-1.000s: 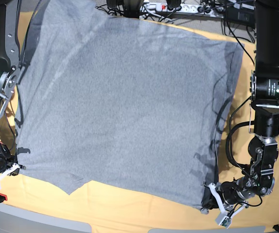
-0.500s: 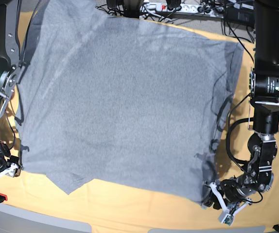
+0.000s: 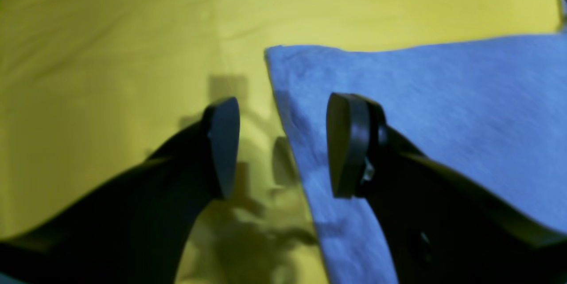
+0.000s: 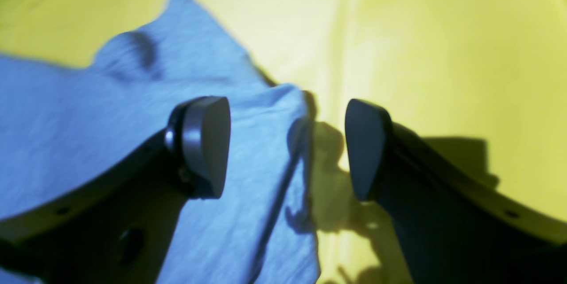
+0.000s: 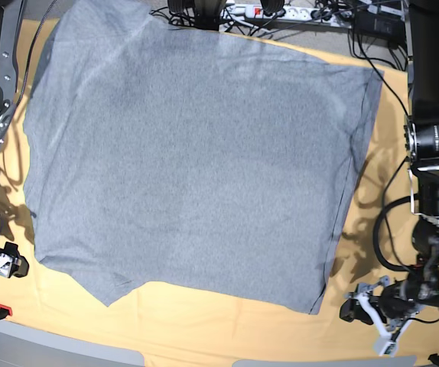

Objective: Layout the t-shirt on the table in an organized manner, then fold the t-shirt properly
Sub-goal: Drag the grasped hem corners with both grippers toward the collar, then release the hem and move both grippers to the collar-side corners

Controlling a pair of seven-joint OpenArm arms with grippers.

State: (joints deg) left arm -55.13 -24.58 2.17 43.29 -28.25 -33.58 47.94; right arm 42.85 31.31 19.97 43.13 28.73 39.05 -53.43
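Both near corners of the t-shirt (image 5: 196, 168) have been released onto the table (image 5: 204, 329). The left gripper (image 3: 283, 146) and right gripper (image 4: 288, 146) are seen spread, empty.

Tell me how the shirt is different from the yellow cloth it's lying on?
The t-shirt is speckled grey, while the table cover is plain yellow-orange. The t-shirt is the smaller one; the table cover shows beyond it along the front and both sides. The t-shirt has a jagged front edge with a pointed corner sticking out; the table cover's front edge runs smooth. Both are soft fabric lying flat.
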